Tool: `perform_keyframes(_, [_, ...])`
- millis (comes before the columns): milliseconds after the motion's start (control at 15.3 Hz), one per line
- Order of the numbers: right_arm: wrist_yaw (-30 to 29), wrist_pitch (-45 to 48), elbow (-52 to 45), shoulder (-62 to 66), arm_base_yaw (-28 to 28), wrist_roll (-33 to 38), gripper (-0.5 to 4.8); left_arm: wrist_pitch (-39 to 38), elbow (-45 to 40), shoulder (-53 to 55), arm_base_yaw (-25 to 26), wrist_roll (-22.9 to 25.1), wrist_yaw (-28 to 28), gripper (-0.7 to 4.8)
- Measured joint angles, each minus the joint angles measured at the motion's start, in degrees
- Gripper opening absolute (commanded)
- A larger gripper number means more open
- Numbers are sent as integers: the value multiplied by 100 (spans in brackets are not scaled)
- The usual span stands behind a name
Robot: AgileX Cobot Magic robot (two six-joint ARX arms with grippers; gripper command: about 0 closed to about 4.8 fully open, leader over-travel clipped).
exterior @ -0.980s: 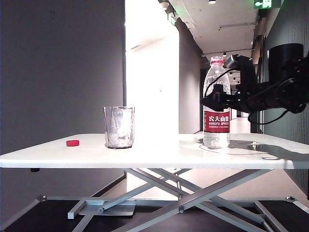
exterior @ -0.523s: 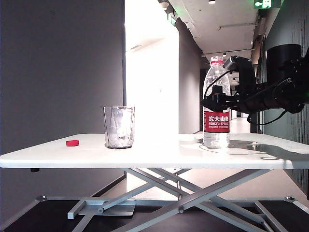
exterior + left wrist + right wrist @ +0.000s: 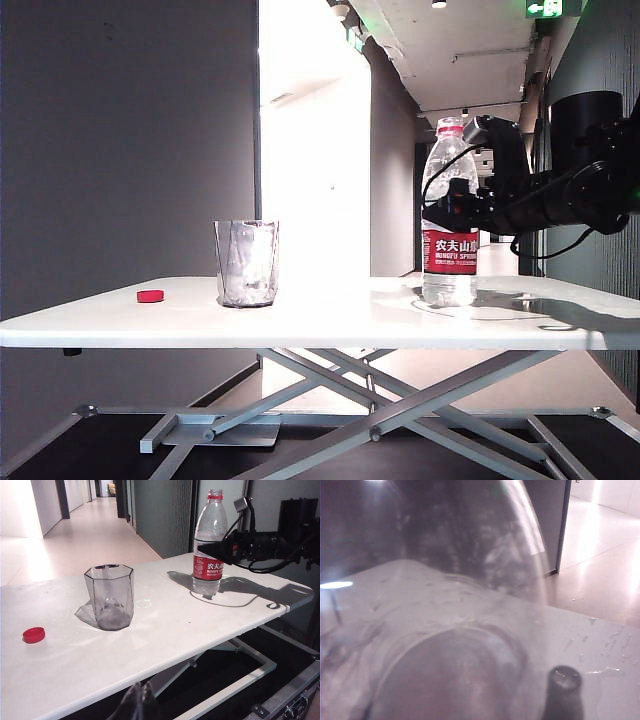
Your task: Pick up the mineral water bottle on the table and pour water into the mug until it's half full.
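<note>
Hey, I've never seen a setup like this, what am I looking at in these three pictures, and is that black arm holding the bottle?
This is a two-armed robot at a white table. One picture comes from a camera facing the table; the other two come from cameras on each arm's wrist.

On the table stand a clear mug, a small red cap and an uncapped water bottle.

The black arm on the right ends in the right hand, which sits around the bottle just above its label. The bottle stands on the table, and I cannot tell whether the grip is firm yet. Its wrist camera is so close that the bottle fills the picture.

The left hand is only a dark tip at its picture's edge, away from everything.
</note>
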Motion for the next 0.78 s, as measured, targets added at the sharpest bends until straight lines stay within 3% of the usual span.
perform_keyframes(131, [0, -2, 0, 0, 0, 0, 243, -37, 0, 0, 0, 20, -2, -5])
perform_keyframes(261, [-13, -2, 0, 0, 0, 2, 168, -37, 0, 2, 0, 59, 0, -5])
perform_keyframes(784, [-216, -90, -2, -39, 17, -2, 165, -44, 0, 2, 0, 105, 0, -5])
